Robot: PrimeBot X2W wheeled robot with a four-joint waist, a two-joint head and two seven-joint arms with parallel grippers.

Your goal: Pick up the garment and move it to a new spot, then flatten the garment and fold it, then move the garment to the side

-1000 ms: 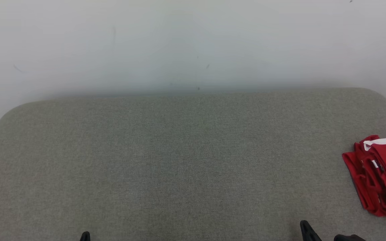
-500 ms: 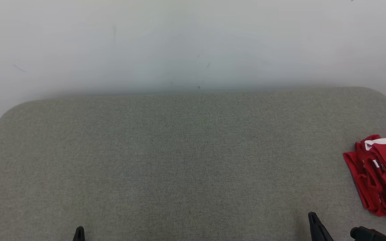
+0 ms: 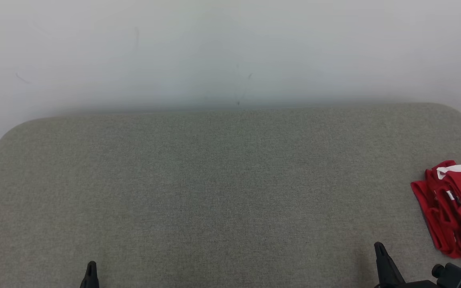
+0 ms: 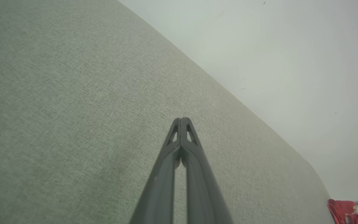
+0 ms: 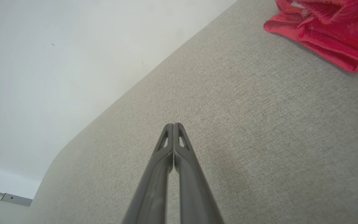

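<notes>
Red garment [image 3: 452, 208] lay bunched at the head view's right edge on the grey cushion [image 3: 214, 180], apart from the right gripper [image 3: 379, 248] and left gripper [image 3: 91, 267], both with fingers pressed together; reaching unopened would likely only shove it.

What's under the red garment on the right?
The red garment lies bunched on the grey fabric surface, bare around its visible edges. A white band shows on top. Anything beneath its folds is covered, and its right part runs past the head view's edge.
</notes>
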